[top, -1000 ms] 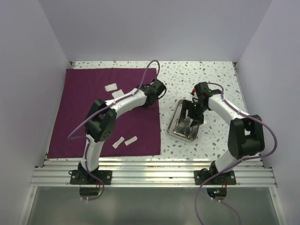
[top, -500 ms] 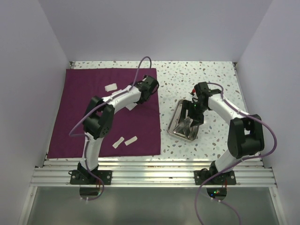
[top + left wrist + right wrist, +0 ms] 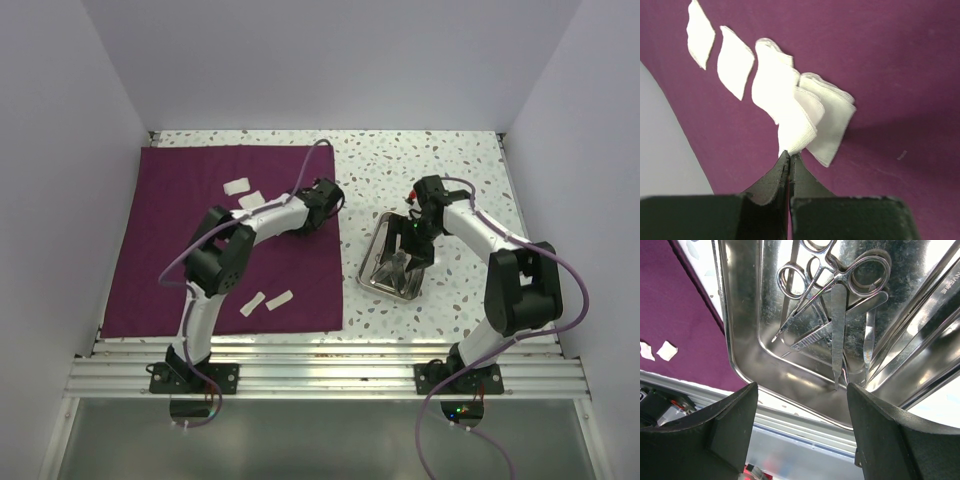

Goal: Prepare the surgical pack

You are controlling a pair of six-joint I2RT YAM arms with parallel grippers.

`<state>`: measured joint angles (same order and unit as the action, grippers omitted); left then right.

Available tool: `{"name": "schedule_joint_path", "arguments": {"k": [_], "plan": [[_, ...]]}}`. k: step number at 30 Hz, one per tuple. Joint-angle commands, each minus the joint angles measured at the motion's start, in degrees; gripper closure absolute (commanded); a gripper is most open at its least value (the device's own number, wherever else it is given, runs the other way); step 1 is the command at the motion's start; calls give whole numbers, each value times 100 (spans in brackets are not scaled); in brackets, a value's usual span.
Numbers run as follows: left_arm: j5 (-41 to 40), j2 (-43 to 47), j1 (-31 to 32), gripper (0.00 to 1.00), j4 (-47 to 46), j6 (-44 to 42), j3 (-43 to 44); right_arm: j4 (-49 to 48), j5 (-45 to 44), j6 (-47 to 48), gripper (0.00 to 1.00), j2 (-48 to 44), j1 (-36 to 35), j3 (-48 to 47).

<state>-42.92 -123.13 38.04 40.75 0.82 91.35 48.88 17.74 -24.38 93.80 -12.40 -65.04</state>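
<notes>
The maroon cloth (image 3: 190,250) lies flat on the left of the table. My left gripper (image 3: 326,194) is over its right edge; in the left wrist view the left gripper (image 3: 790,155) is shut on the corner of a white gauze pad (image 3: 797,127). More gauze pads (image 3: 735,62) lie in a row on the cloth beyond it. The steel tray (image 3: 377,281) sits on the speckled table right of the cloth. My right gripper (image 3: 413,238) hovers over it, and the right wrist view shows the right gripper (image 3: 801,387) open above the scissors (image 3: 805,290) and tweezers (image 3: 838,325) in the tray (image 3: 740,340).
Two gauze pads (image 3: 236,186) lie at the cloth's far side and two more (image 3: 266,301) near its front edge. White walls close in the table on the left, back and right. A metal rail (image 3: 320,370) runs along the near edge.
My left gripper swung left along the cloth's right part, then came back a little right and nearer. The right arm and the tray have not moved.
</notes>
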Motion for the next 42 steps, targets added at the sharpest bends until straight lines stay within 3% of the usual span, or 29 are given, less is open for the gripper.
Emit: {"name": "schedule_joint_path", "arguments": {"k": [1,23,25,35,42], "plan": [[38,0,142,100,-269,-3,-56,7,177,39,25,7,10,-150],[-525,-475,204,100,-199,67,32,42,186,48,24,-72,1,-115],[-499,-431,204,93,-182,85,32,34,186,47,24,-72,1,-97],[-235,-247,265,80,327,445,603,16,221,21,24,-99,10,-71],[573,44,256,60,723,683,1007,7,230,39,24,-107,10,-44]]}}
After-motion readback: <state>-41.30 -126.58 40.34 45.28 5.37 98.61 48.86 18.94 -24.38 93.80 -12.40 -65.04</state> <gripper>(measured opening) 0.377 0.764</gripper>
